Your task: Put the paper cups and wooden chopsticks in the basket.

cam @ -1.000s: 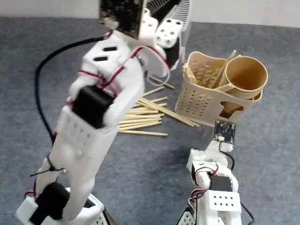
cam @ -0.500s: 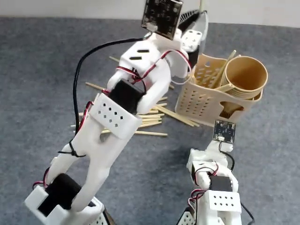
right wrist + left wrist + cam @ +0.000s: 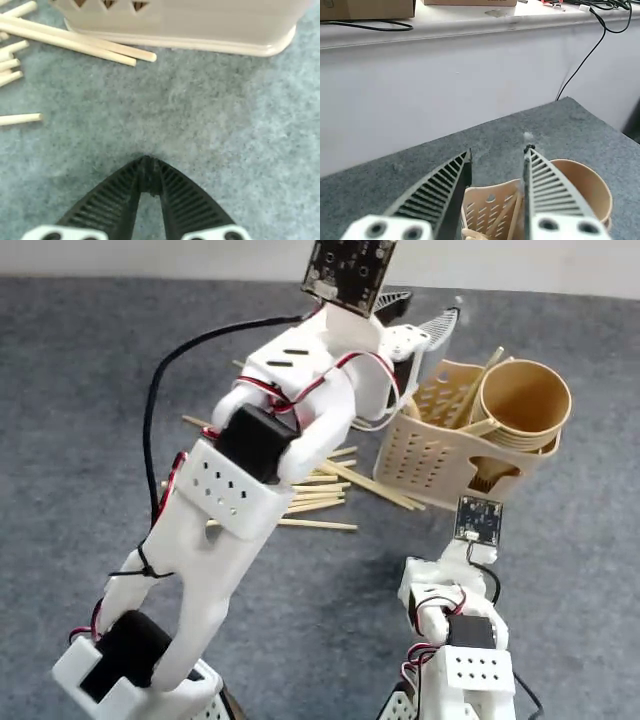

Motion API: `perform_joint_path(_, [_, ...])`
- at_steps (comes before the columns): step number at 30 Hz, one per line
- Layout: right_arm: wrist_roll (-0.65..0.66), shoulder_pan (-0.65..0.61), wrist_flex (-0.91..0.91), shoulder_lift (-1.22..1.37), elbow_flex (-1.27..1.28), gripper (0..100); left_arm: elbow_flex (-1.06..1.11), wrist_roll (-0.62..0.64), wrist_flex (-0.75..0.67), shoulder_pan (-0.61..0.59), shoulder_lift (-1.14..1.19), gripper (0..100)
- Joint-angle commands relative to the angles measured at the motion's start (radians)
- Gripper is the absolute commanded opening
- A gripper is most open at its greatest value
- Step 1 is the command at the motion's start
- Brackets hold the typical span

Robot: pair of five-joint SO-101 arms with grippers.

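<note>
Left side of the grey felt-topped desk [image 3: 80, 390]: we see the left arm [image 3: 250, 470] rise from the near edge and lean toward the far edge. Beside and partly under it, near the middle of the desk, we see a loose pile of wooden chopsticks [image 3: 315, 502] lying flat on the felt, outside the basket; the arm hides some of them. A couple of the sticks run right up to the foot of the basket [image 3: 430, 455], as we see in the right wrist view [image 3: 75, 42]. The left gripper [image 3: 420, 315] hangs over the basket's left rim with its fingers partly open and nothing between them. In the left wrist view we look through that gap [image 3: 498, 151] down at the basket [image 3: 487, 210], with a white wall [image 3: 470, 85] behind. The basket stands upright near the far edge, right of the middle. Inside it we see a few chopsticks [image 3: 478, 380] leaning and a stack of paper cups [image 3: 525, 400] tilted in its right part, mouth up [image 3: 585, 192]. In front of the basket, the right arm [image 3: 455, 640] sits at the near edge. The right gripper [image 3: 148, 165] is closed with its tips meeting and holds nothing, low over bare felt just on the near side of the basket wall [image 3: 200, 25]. We cannot tell whether it touches the felt.
</note>
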Motion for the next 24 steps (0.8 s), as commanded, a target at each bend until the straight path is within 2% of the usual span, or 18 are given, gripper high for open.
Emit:
perform_joint_path(1, [-0.008, -0.005, -0.019, -0.012, 0.094, 0.6, -0.142, 0.003, 0.106, 0.007, -0.016, 18])
perform_joint_path(8, [-0.008, -0.005, -0.019, -0.012, 0.094, 0.6, -0.203, 0.002, 0.239, -0.001, -0.016, 18])
perform_joint_path(15, [-0.008, -0.005, -0.019, -0.012, 0.094, 0.6, -0.265, -0.005, 0.437, -0.116, -0.016, 17])
perform_joint_path(24, [-0.008, -0.005, -0.019, -0.012, 0.094, 0.6, -0.272, -0.21, 0.761, -0.206, -0.018, 17])
